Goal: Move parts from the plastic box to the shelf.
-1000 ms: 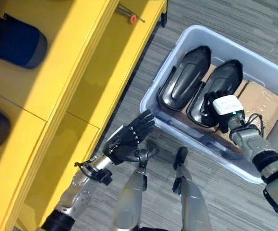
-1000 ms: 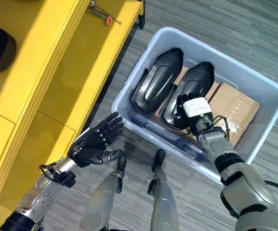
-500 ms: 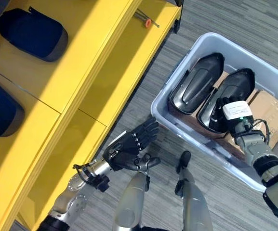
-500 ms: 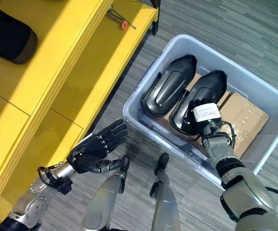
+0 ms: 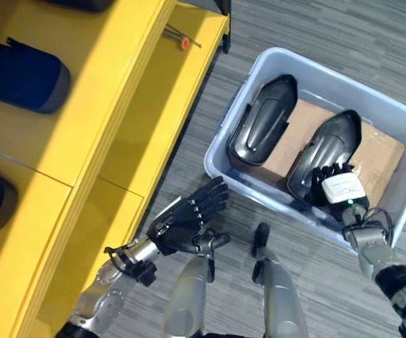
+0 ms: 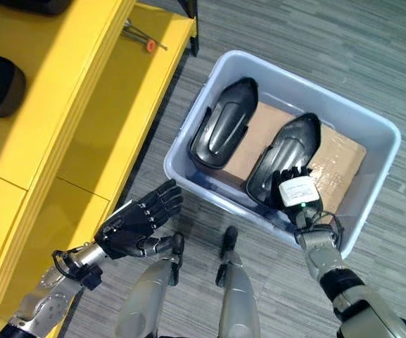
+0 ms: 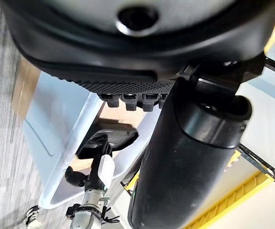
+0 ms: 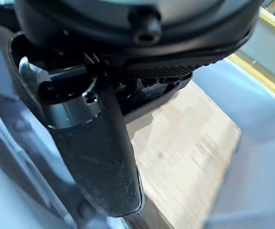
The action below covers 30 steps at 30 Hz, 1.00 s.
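At right of the frame, the right hand (image 5: 333, 184) is gripping the near end of one black part (image 5: 326, 156), apparently with fingers spread on it, inside the plastic box (image 5: 302, 70). A second black part (image 5: 262, 120) is lying beside it on cardboard (image 5: 297, 130). The left hand (image 5: 187, 215) is hovering spread at lower centre beside the yellow shelf (image 5: 146, 105).

Left hand (image 5: 186, 220) hovering, fingers straight, right hand (image 6: 295, 193) reaching down, fingers spread
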### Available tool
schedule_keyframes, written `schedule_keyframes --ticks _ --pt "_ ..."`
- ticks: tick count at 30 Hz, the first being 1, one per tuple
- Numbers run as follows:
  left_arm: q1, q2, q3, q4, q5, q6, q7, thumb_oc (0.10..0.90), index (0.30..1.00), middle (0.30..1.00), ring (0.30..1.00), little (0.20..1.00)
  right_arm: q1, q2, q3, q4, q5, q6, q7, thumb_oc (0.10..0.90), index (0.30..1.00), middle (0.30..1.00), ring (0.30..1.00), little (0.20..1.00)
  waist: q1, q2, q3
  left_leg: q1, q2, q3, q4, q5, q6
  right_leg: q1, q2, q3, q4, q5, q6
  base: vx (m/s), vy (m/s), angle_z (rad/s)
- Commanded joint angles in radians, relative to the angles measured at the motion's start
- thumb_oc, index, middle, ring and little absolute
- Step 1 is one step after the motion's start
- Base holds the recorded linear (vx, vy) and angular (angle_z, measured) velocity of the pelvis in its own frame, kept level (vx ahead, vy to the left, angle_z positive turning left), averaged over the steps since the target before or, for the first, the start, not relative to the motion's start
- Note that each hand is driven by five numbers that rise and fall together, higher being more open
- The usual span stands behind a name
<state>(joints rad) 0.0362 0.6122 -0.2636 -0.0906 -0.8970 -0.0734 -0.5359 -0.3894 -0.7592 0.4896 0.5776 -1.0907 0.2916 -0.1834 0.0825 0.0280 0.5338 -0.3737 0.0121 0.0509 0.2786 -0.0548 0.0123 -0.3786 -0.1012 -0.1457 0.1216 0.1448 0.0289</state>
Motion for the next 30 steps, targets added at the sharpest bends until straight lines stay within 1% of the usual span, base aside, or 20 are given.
schedule_keyframes --ticks 1,2,5,9,11,13,14,19,22,24,25,27,30 --pt "0.026 -0.017 0.050 -0.143 -0.027 -0.099 -0.048 0.900 1.000 1.000 1.000 1.000 -0.030 -0.096 -0.021 0.016 -0.007 0.108 -0.005 0.900 1.000 1.000 1.000 1.000 -0.016 0.030 -0.014 0.072 -0.013 0.011 -0.220 0.079 0.005 0.098 0.037 -0.013 0.092 -0.221 0.020 -0.03 0.010 -0.09" --pt "0.024 -0.017 0.047 -0.141 -0.023 -0.106 -0.050 0.900 1.000 1.000 1.000 1.000 -0.025 -0.093 -0.031 0.016 -0.008 0.125 -0.027 0.900 1.000 1.000 1.000 1.000 -0.020 0.028 -0.014 0.073 -0.013 0.014 -0.222 0.078 0.006 0.098 0.038 -0.009 0.089 -0.220 0.020 -0.04 0.013 -0.09" --pt "0.025 -0.017 0.049 -0.136 -0.020 -0.102 -0.065 0.900 1.000 1.000 1.000 1.000 -0.006 -0.098 -0.049 0.013 -0.030 0.133 -0.004 0.900 1.000 1.000 1.000 1.000 -0.026 0.025 -0.014 0.084 -0.013 0.016 -0.225 0.077 0.005 0.110 0.040 -0.005 0.082 -0.219 0.020 -0.01 0.004 -0.03" --pt "0.019 -0.009 0.045 -0.138 -0.023 -0.096 -0.062 0.900 1.000 1.000 1.000 1.000 -0.003 -0.112 -0.067 0.043 0.032 0.138 -0.030 0.900 1.000 1.000 1.000 1.000 -0.028 0.023 -0.014 0.093 -0.013 0.020 -0.223 0.074 0.006 0.121 0.040 -0.004 0.076 -0.215 0.022 -0.01 -0.006 -0.11" --pt "0.017 -0.008 0.045 -0.139 -0.024 -0.094 -0.064 0.900 1.000 1.000 1.000 1.000 -0.001 -0.115 -0.075 0.044 0.052 0.136 -0.051 0.900 1.000 1.000 1.000 1.000 -0.030 0.023 -0.014 0.098 -0.013 0.021 -0.226 0.075 0.005 0.125 0.041 -0.003 0.072 -0.214 0.023 0.00 0.000 0.02" --pt "0.017 -0.008 0.046 -0.145 -0.025 -0.087 -0.069 0.900 1.000 1.000 1.000 1.000 0.001 -0.114 -0.090 0.034 0.078 0.127 -0.107 0.900 1.000 1.000 1.000 1.000 -0.034 0.024 -0.014 0.103 -0.012 0.025 -0.229 0.075 0.005 0.129 0.041 -0.001 0.067 -0.211 0.024 -0.01 0.002 0.02" --pt "0.016 -0.009 0.045 -0.146 -0.025 -0.084 -0.069 0.900 1.000 1.000 1.000 1.000 -0.001 -0.116 -0.095 0.027 0.082 0.130 -0.117 0.900 1.000 1.000 1.000 1.000 -0.036 0.024 -0.014 0.105 -0.012 0.026 -0.230 0.075 0.005 0.131 0.041 0.000 0.065 -0.210 0.024 0.00 0.000 0.00" --pt "0.004 -0.011 0.040 -0.146 -0.024 -0.085 -0.048 0.900 1.000 1.000 1.000 1.000 0.000 -0.117 -0.127 -0.031 0.081 0.169 -0.079 0.900 1.000 1.000 1.000 1.000 -0.052 0.023 -0.014 0.122 -0.014 0.036 -0.240 0.073 0.003 0.141 0.045 0.015 0.053 -0.208 0.027 0.00 0.007 -0.02" --pt "-0.003 -0.010 0.033 -0.144 -0.028 -0.080 -0.048 0.900 1.000 1.000 1.000 1.000 -0.014 -0.116 -0.122 -0.012 0.125 0.185 -0.095 0.900 1.000 1.000 1.000 1.000 -0.053 0.026 -0.014 0.128 -0.015 0.039 -0.241 0.072 0.003 0.149 0.044 0.017 0.049 -0.208 0.026 0.00 0.008 -0.04" --pt "-0.009 -0.007 0.031 -0.140 -0.030 -0.073 -0.055 0.900 1.000 1.000 1.000 1.000 -0.037 -0.119 -0.118 0.025 0.165 0.180 -0.106 0.900 1.000 1.000 1.000 1.000 -0.051 0.030 -0.014 0.131 -0.017 0.038 -0.241 0.071 0.002 0.153 0.044 0.018 0.045 -0.207 0.026 -0.01 0.000 -0.05" --pt "-0.017 -0.005 0.025 -0.135 -0.030 -0.069 -0.061 0.900 1.000 1.000 1.000 1.000 -0.068 -0.120 -0.108 0.074 0.212 0.160 -0.133 0.900 1.000 1.000 1.000 1.000 -0.047 0.033 -0.014 0.135 -0.018 0.037 -0.242 0.072 0.002 0.158 0.044 0.018 0.040 -0.204 0.026 -0.01 -0.008 -0.05" --pt "-0.034 -0.005 0.010 -0.128 -0.034 -0.065 -0.060 0.900 1.000 1.000 1.000 1.000 -0.131 -0.121 -0.093 0.146 0.266 0.141 -0.154 0.900 1.000 1.000 1.000 1.000 -0.041 0.040 -0.014 0.144 -0.019 0.037 -0.247 0.071 0.001 0.167 0.042 0.017 0.031 -0.201 0.028 -0.02 -0.007 -0.05" --pt "-0.045 -0.005 0.004 -0.134 -0.034 -0.058 -0.051 0.900 1.000 1.000 1.000 1.000 -0.176 -0.119 -0.085 0.174 0.302 0.133 -0.129 0.900 1.000 1.000 1.000 1.000 -0.040 0.045 -0.014 0.148 -0.022 0.038 -0.250 0.071 0.000 0.169 0.041 0.019 0.027 -0.198 0.029 -0.01 0.003 -0.01"
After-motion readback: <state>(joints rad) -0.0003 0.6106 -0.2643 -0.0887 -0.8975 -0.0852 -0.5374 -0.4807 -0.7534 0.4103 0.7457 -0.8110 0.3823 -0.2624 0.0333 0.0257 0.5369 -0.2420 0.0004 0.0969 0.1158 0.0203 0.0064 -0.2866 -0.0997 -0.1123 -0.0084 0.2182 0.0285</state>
